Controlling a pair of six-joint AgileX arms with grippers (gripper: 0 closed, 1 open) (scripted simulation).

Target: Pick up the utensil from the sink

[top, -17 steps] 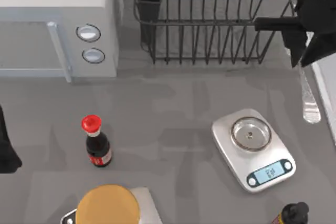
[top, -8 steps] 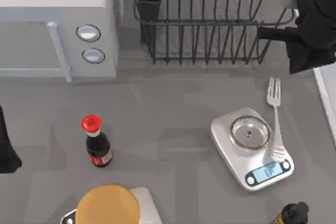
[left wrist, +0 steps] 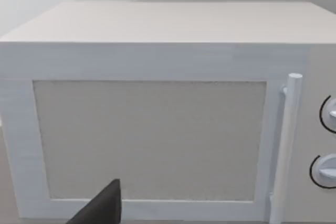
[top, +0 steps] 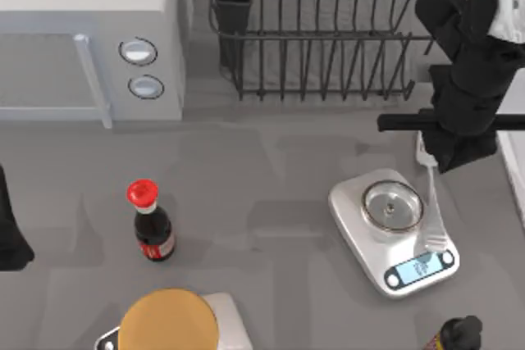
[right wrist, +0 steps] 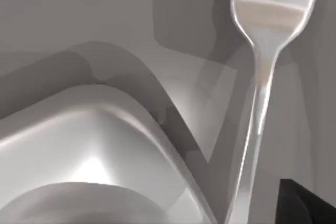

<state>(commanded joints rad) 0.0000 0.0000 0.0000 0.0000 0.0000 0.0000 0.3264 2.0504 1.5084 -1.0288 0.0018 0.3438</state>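
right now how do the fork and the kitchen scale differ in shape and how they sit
The fork is a slim, long strip of metal; the kitchen scale is a broad, flat, rounded slab with a round pan. The scale lies flat on the counter, while the fork leans, handle end up on the scale's edge and head toward the counter under the right claw. The scale has a lit display; the fork is plain. Both are shiny silver.

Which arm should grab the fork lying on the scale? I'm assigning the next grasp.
Right: the right gripper hangs directly over the fork on the scale; the left arm is parked at the table's far left.
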